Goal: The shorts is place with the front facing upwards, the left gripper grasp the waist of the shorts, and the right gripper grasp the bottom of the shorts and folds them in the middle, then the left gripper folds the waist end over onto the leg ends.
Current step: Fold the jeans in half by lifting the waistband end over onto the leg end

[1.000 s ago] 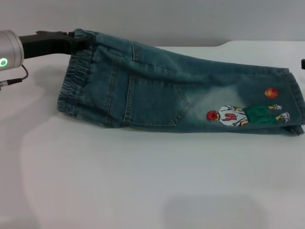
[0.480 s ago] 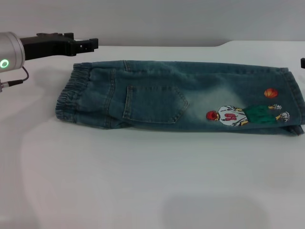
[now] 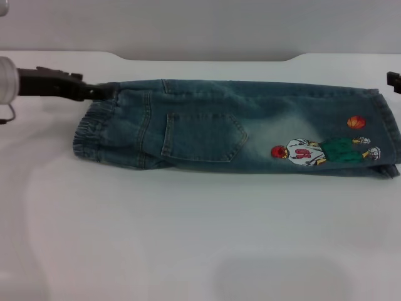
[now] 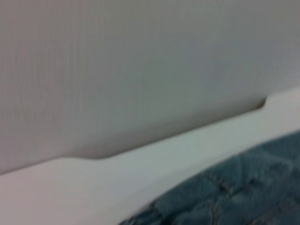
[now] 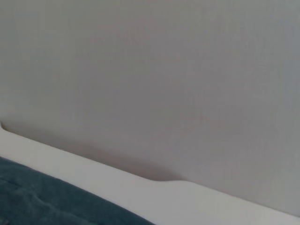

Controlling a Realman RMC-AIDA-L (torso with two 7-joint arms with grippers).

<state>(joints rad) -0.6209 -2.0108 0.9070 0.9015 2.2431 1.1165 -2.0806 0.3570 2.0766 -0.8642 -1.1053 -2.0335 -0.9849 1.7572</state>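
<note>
White surface (image 3: 188,238), shorts (image 3: 250,128) folded lengthwise, print side up.
Left hand (image 3: 100,91), above the waist (image 3: 94,125) half a second ago, now sits low at its far corner; grip state cannot be told. Likely re-grasp for the second fold. Right hand (image 3: 393,81) idles by the leg ends (image 3: 387,135).

Washed denim shorts (image 3: 238,125), matt and coarse-woven with a ruffled waist (image 3: 94,128), lie on a smooth white table (image 3: 188,238); matt black left gripper (image 3: 94,92) at upper left.
</note>
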